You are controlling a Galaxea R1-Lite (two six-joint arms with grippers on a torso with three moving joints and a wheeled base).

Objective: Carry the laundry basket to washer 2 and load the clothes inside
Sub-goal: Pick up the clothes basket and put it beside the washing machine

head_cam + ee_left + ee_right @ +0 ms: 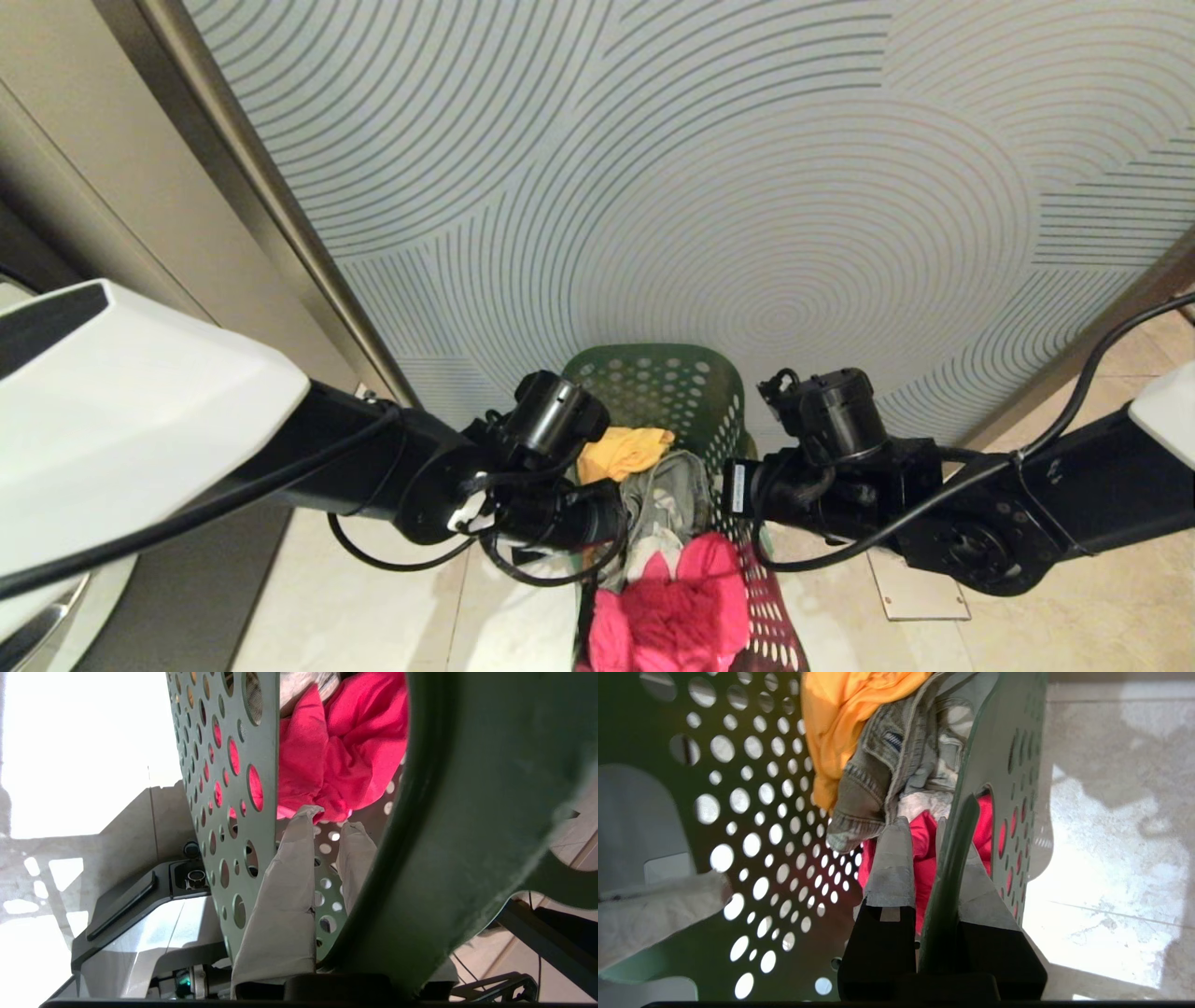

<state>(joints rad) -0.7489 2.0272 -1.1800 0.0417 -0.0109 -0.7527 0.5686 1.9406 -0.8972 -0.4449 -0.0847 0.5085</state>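
Observation:
The green perforated laundry basket [667, 373] hangs between my two arms, low in the middle of the head view. In it lie the clothes: a mustard yellow piece [621, 451], a grey one [667, 499] and a bright pink-red one [681, 611]. My left gripper [597, 518] is shut on the basket's left rim; in its wrist view the grey fingers [289, 882] stand beside the holed wall [219, 788], with the pink-red garment [345, 756] beyond. My right gripper [922, 823] is shut on the right rim [948, 882], which runs between its pads. Washer 2 is out of view.
A frosted panel with curved line patterns [747, 187] fills the view just beyond the basket. A beige frame [140, 187] slants down on the left. Pale floor tiles [1074, 607] and a metal floor plate [920, 588] lie beneath my right arm.

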